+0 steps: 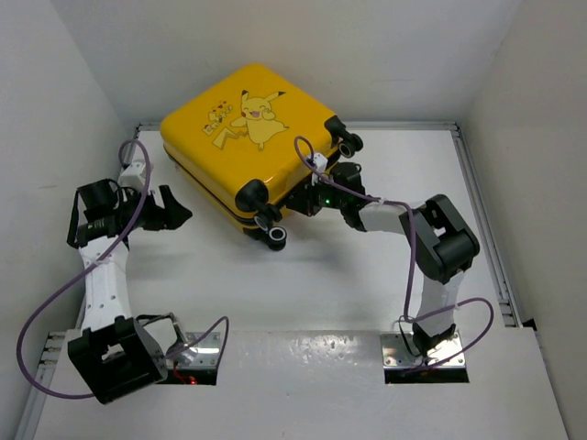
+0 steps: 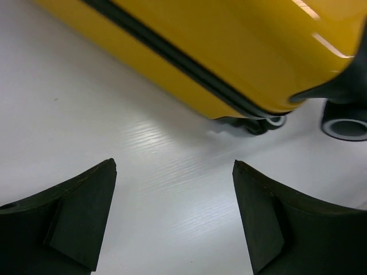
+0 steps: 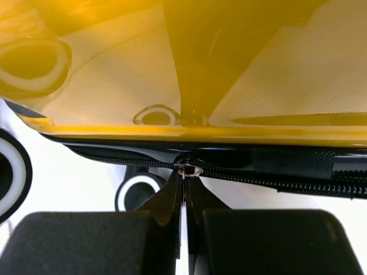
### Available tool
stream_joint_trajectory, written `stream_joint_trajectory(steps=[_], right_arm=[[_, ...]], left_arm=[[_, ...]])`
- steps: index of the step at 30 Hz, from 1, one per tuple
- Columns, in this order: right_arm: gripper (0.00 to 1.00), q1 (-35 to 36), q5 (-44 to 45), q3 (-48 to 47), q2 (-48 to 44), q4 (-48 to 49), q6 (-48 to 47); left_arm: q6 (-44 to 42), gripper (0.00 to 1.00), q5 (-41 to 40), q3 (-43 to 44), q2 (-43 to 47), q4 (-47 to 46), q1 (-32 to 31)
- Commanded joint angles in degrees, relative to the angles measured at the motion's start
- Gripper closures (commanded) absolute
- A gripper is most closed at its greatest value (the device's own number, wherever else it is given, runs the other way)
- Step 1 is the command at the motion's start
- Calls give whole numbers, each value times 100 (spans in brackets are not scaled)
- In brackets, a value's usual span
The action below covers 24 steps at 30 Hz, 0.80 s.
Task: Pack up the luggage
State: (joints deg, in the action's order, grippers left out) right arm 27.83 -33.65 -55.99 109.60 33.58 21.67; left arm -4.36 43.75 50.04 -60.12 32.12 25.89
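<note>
The white surface [image 1: 348,293] is bearing a yellow hard-shell cartoon-print suitcase [image 1: 243,119]. My right hand [image 3: 184,215] is clenching its dark zipper pull [image 3: 187,182]; my left hand [image 2: 174,172] is hovering released beside it.

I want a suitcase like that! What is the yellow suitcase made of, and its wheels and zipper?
The luggage looks like hard glossy plastic: its yellow shell mirrors lights. The wheels seem black plastic with pale rims, maybe rubbery. The zipper looks like black woven tape with coil teeth; its slider glints like metal.
</note>
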Motion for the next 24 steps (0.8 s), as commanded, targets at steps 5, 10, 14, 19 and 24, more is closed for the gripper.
stream_joint_trajectory(steps=[5, 10, 14, 19, 24], right_arm=[[100, 775, 323, -88, -668, 605, -523], [100, 1004, 534, -333, -387, 631, -488], [100, 1241, 754, -842, -36, 623, -453], [100, 1347, 1150, -1239, 254, 527, -392], [100, 1347, 1273, -1318, 281, 395, -365]], left_arm=[[1161, 13, 83, 655, -61, 321, -1443], [2824, 0, -769, 823, -193, 182, -2561], [3652, 0, -1342, 761, -114, 31, -2958], [4109, 0, -1886, 831, -307, 93, -3064], [4619, 0, -2124, 902, -650, 93, -3248]])
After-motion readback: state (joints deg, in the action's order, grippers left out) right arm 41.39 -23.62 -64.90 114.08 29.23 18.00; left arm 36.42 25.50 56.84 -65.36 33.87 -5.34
